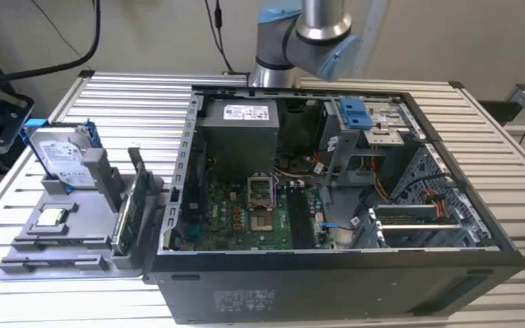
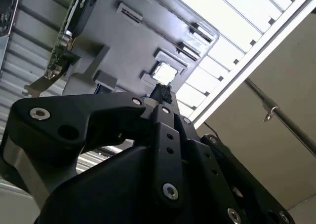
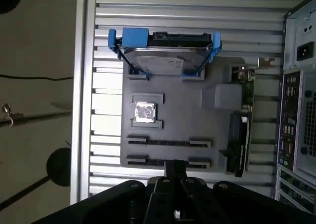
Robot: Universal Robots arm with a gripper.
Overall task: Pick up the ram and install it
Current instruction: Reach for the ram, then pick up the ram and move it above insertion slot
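Two rams stand on edge in the grey tray's holders, one nearer the tray's middle, the other by its end. In the exterior view they are thin dark lines on the tray at that view's left. My gripper hovers above the tray, near the square chip. Its black fingers meet at the tips with nothing between them. It is shut and apart from the rams. The open computer case shows the green motherboard with dark ram slots.
On the tray also stand a silver hard drive in a blue frame, a square chip and a tall green card next to the case. The case wall borders the tray. The slatted metal table ends near the tray.
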